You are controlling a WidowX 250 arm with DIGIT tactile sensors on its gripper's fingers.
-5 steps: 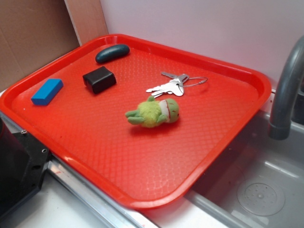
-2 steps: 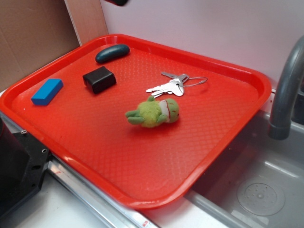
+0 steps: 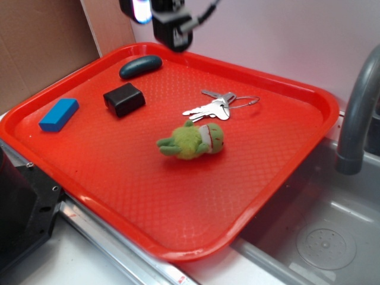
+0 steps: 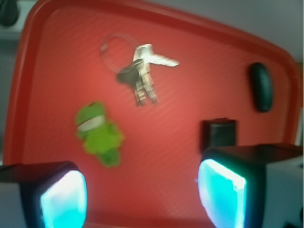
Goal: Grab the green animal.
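Gripper [image 4: 142,197] high over the red tray's [image 3: 279,172] far rim, fingers [image 4: 222,192] spread wide, empty | green animal [image 3: 193,140] lying mid-tray, just in front of the keys [image 3: 217,106] | black block [image 3: 124,98] and teal oval [image 3: 141,66] well apart from it

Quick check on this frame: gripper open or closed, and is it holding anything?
Gripper: open and empty, fingers spread wide, high above the red tray. The green animal lies untouched on the tray.
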